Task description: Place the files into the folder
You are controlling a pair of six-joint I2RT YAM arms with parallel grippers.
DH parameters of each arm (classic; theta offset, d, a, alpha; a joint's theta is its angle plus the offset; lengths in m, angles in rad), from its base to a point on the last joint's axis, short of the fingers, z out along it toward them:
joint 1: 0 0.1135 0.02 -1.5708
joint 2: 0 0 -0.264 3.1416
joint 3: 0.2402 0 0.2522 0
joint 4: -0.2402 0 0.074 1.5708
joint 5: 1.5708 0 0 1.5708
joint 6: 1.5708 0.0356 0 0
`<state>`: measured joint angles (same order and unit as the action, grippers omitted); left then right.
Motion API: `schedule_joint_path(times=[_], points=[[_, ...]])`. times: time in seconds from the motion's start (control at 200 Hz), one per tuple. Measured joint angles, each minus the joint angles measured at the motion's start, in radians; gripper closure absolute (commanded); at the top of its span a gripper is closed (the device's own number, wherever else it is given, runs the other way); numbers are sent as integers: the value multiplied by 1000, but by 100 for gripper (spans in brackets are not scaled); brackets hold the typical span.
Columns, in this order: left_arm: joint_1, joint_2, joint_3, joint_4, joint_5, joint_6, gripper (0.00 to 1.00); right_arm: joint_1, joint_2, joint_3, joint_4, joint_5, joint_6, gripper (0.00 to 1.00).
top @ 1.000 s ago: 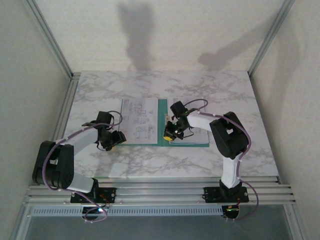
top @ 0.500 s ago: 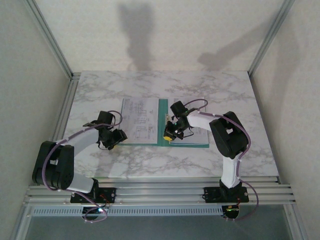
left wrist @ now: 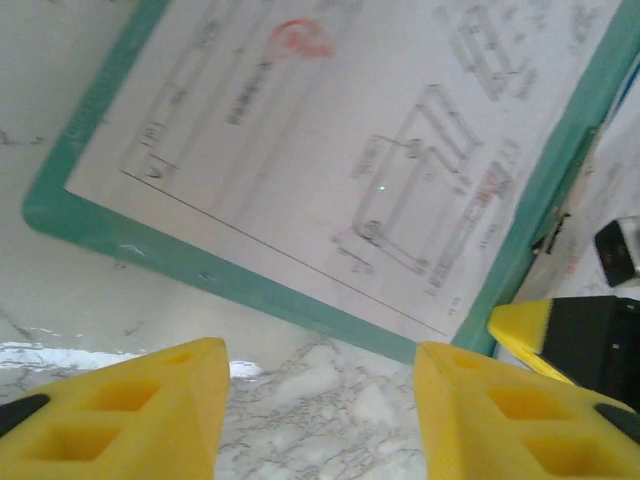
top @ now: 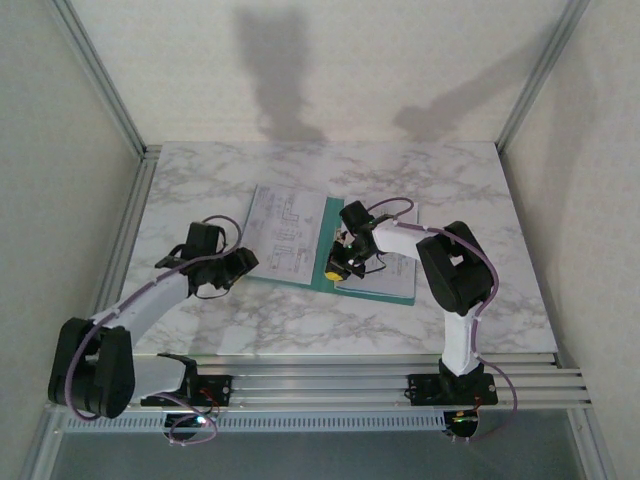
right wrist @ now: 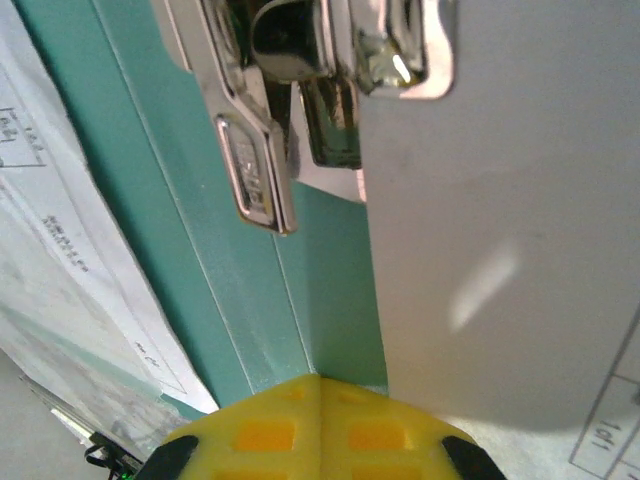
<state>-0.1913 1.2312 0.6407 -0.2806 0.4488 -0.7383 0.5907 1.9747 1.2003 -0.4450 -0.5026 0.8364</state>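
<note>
The teal folder (top: 324, 228) lies open on the marble table, turned slightly askew. One of the files (top: 285, 232) rests on its left leaf and another sheet (top: 385, 278) on its right leaf. My left gripper (top: 238, 264) is open just off the folder's near left corner. In the left wrist view its jaws (left wrist: 320, 400) frame bare marble, with the folder's edge (left wrist: 200, 265) and printed sheet (left wrist: 330, 150) just beyond. My right gripper (top: 335, 268) is shut, its tips (right wrist: 320, 395) pressing down on the folder's spine (right wrist: 240, 270) below a metal clip (right wrist: 260, 170).
Aluminium frame posts and white walls close in the table on the left, right and back. Marble (top: 300, 325) stretches between the folder and the near rail. The right arm's elbow (top: 455, 270) stands over the folder's right edge.
The folder with its sheets has turned slightly, its left leaf swinging away and to the right. The left arm has stretched forward, its jaws narrowing a little. The right gripper stays put.
</note>
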Motion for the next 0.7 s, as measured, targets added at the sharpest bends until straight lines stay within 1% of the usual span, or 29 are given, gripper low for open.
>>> schedule_joint_path(times=[0.06,0.205,0.27,0.375,0.471,0.696], points=[[0,-14,-7,23,2,-11,58,0,1,0,-1,0,0,100],[0,-20,-29,74,3,-23,60,0,4,5,-6,-2,-4,100],[0,-10,-29,63,-16,-23,57,0,5,6,-8,-4,-4,100],[0,33,-27,14,-76,-27,56,0,6,9,-12,-4,-7,100],[6,61,-28,-15,-106,-30,55,0,6,10,-13,-4,-7,100],[54,127,-27,-14,-155,-26,52,0,10,14,-17,-4,-14,100]])
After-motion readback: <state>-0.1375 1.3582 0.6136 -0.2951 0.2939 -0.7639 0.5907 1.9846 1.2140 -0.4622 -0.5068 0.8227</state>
